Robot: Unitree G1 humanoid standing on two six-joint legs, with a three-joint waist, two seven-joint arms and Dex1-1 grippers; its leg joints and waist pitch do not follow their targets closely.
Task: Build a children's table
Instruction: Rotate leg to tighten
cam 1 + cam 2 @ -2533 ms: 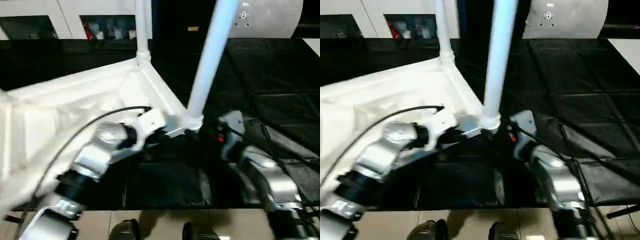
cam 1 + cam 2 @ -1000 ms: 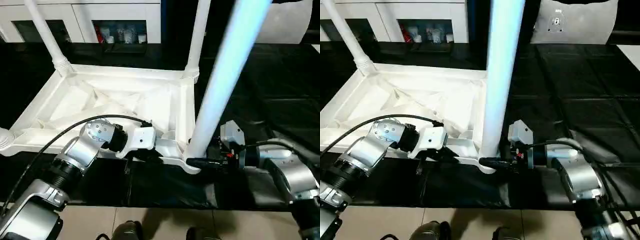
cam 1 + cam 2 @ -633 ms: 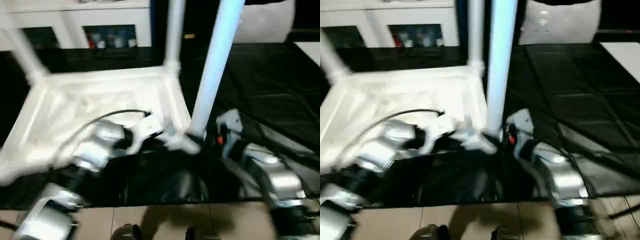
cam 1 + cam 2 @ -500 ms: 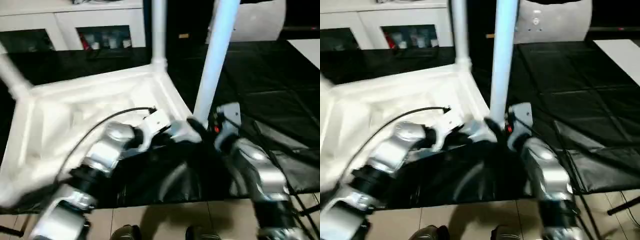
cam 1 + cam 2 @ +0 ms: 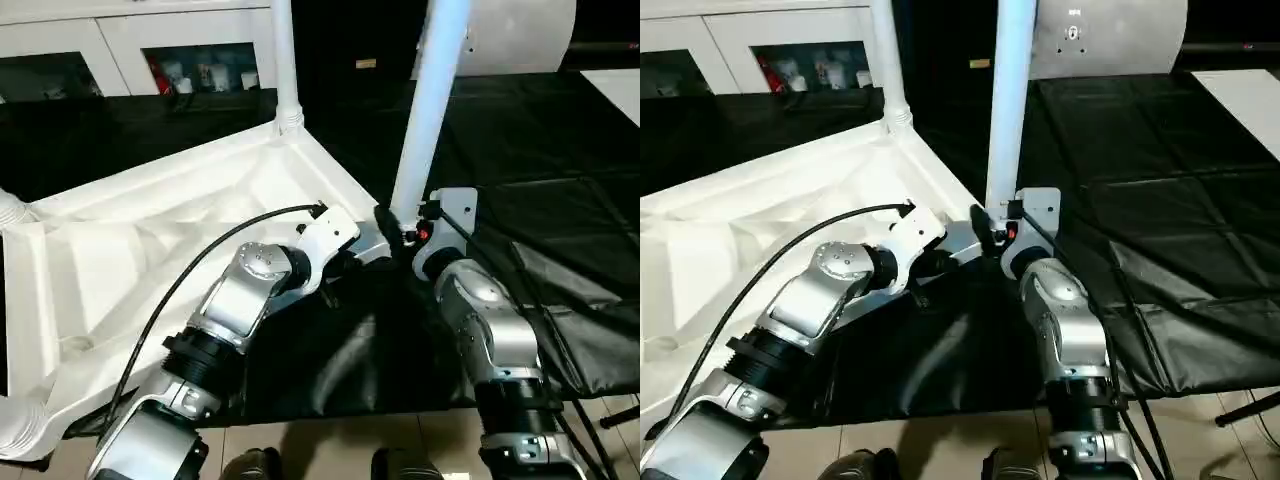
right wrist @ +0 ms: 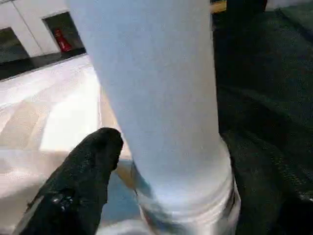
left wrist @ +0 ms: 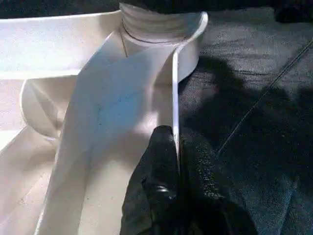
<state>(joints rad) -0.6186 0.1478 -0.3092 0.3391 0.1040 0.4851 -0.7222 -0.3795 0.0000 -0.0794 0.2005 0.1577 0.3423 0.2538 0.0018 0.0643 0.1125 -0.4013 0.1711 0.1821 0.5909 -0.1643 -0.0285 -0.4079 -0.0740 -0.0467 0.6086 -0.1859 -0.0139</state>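
White upturned table top (image 5: 150, 230) carries two visible upright legs (image 5: 432, 110).

Surface (image 5: 560, 150): low, covered w/ black sheeting, wrinkled and creased in panels, seams visible; sheet edge hangs loose at the near right side. Beyond the near edge, tan tiled floor (image 5: 320, 455).

Lying directly on the black sheet: children's table (image 5: 150, 250), white plastic, upside down, ribbed underside facing up, turned at an angle to the surface edge. It takes up the left half of the cover; near-left corner overhangs the sheet's edge. Legs stand up from its corner sockets: nearest leg (image 5: 430, 110) at the corner toward the middle of the surface, another leg (image 5: 284, 60) at the far corner.

Right half of sheet bare, folds only.
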